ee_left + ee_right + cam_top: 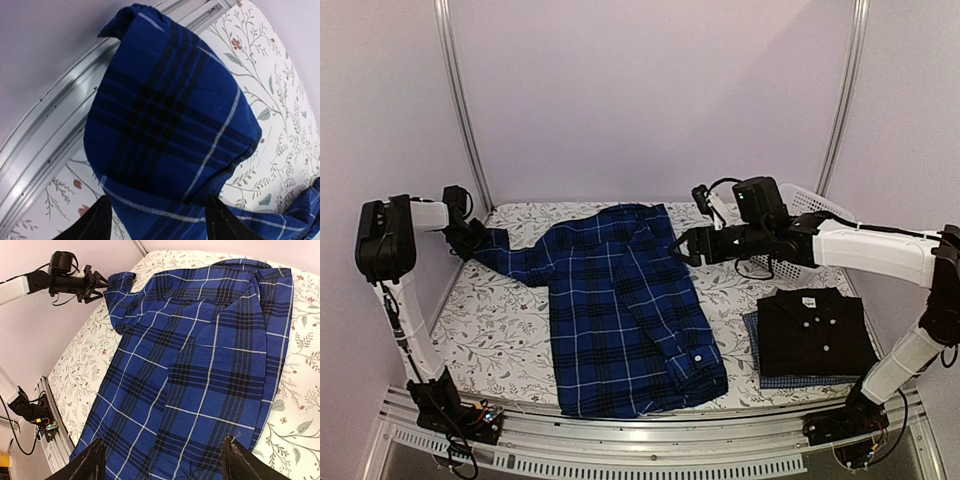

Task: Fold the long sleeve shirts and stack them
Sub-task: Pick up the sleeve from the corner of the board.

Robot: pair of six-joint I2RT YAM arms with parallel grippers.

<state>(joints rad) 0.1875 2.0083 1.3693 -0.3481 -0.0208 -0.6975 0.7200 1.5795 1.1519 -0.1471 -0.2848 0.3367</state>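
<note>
The dark blue plaid shirt (pixel 620 300) lies spread on the flowered table, one sleeve stretched to the back left. My left gripper (pixel 470 240) is open at that sleeve's end. In the left wrist view the cuff (pixel 170 110) bulges just ahead of the spread fingertips of the left gripper (pixel 159 222). My right gripper (pixel 682 247) is open and empty, hovering over the shirt's right edge, with the plaid body (pixel 200 355) filling its view. The plain black shirt (pixel 817 325) lies folded on the folded fine blue check shirt (pixel 800 381) at the right front.
A white lattice basket (pixel 807 200) stands at the back right behind the right arm. Metal frame posts rise at both back corners. A metal rail (pixel 45 135) runs along the table's left edge by the left gripper. The left arm also shows in the right wrist view (pixel 65 280).
</note>
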